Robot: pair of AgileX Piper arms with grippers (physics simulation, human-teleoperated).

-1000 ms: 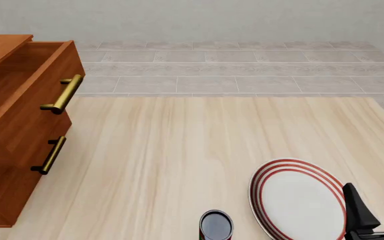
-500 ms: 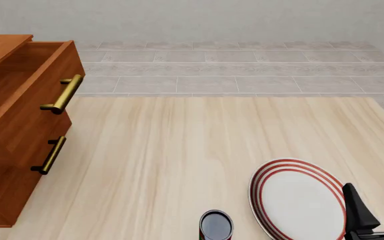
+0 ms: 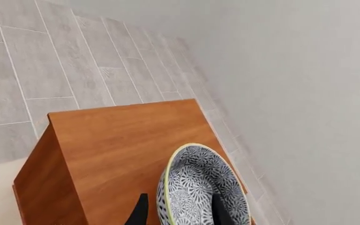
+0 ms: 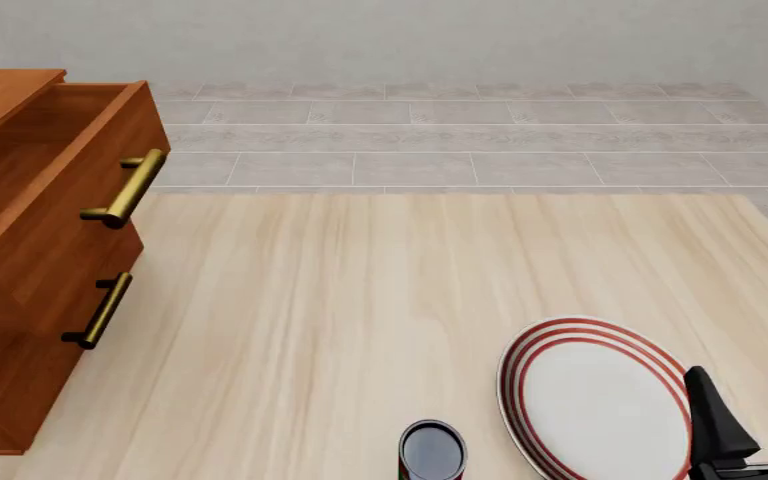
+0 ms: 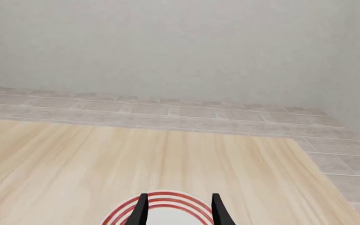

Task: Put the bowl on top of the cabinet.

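While your left gripper (image 3: 180, 213) is out of the front view, its wrist view shows it closed on the bowl (image 3: 202, 187), one dark finger outside the pale rim, the other inside against the blue-grey floral pattern. You hold the bowl tilted on edge above the flat reddish-brown top of the cabinet (image 3: 123, 150); whether it touches the wood I cannot tell. Grey floor tiles and a pale wall lie beyond the cabinet in that view. In the front view the cabinet (image 4: 24, 260) sits at 9 o'clock on the table (image 4: 357, 300), upper drawer pulled out, its brass handle (image 4: 124, 188) above the lower handle (image 4: 99, 310); no bowl shows on the part of the cabinet top visible there. Your right gripper (image 4: 752, 405) sits at 4 o'clock at the frame edge, fingers spread apart with nothing between them, just beside the right edge of the plate (image 4: 595, 400). Right wrist view confirms it: the two dark fingers (image 5: 141, 211) stand parted over the red-ringed plate (image 5: 167, 211), empty, bare table (image 5: 136, 159) ahead. Small dark cup (image 4: 432, 452) sits at 6 o'clock near the table's close edge, just left of the plate, apart from it.
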